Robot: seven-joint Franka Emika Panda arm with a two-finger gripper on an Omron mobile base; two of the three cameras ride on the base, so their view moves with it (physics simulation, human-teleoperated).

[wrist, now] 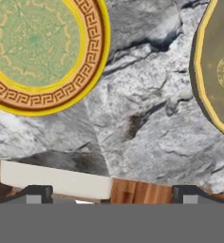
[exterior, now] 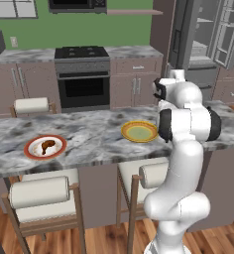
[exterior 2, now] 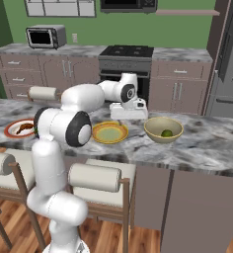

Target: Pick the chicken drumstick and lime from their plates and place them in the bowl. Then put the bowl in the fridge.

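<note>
The brown chicken drumstick (exterior: 46,146) (exterior 2: 24,128) lies on the white red-rimmed plate (exterior: 31,152) (exterior 2: 10,132) at the left end of the marble island. The yellow plate (exterior: 139,132) (exterior 2: 110,133) (wrist: 38,47) with the pale green centre is bare. To its right stands the beige bowl (exterior 2: 158,126) (wrist: 218,66) with the dark green lime (exterior 2: 166,133) inside. My gripper (exterior 2: 130,117) (wrist: 112,194) hangs open over the bare counter between the yellow plate and the bowl, holding nothing. The grey fridge (exterior: 208,34) (exterior 2: 232,59) stands at the back right.
In the left base view a fridge door stands open, showing shelves and racks. Stools with padded roll backs (exterior: 39,192) (exterior 2: 95,178) line the island's near side. A stove (exterior: 83,74) and brown cabinets (exterior 2: 182,89) run along the back wall. A toaster oven (exterior 2: 45,36) sits on the back counter.
</note>
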